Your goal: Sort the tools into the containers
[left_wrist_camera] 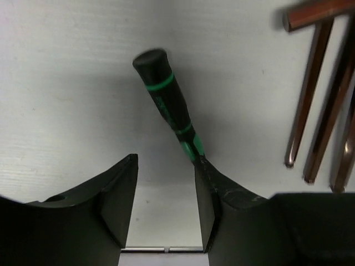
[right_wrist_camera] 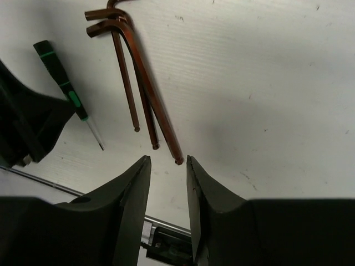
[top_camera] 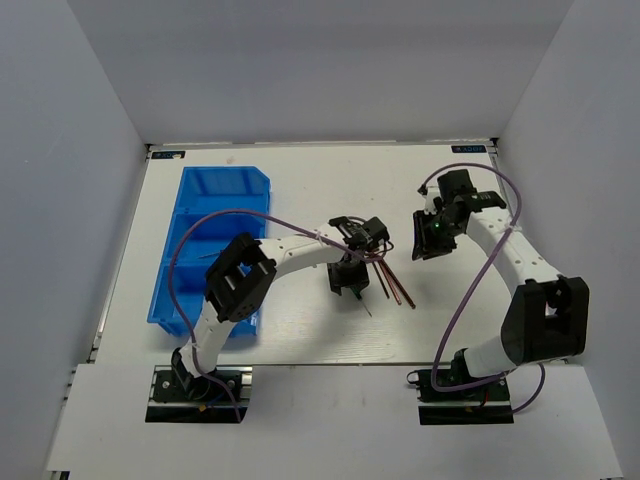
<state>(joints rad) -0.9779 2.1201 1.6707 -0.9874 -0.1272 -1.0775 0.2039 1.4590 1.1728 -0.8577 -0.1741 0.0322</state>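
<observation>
Just ahead of left tool (left_wrist_camera: 165,166), precision screwdriver (left_wrist_camera: 166,94)

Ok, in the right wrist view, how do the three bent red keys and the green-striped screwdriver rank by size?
1. The longest key.
2. The middle key and the screwdriver, which look about alike in length.
3. The shortest key.

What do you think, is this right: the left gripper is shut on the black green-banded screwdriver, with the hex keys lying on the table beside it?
No. The left gripper is open, not shut on the screwdriver: the left wrist view shows its fingers apart and the screwdriver lying on the table, not between them. The hex keys lie beside it.
</observation>
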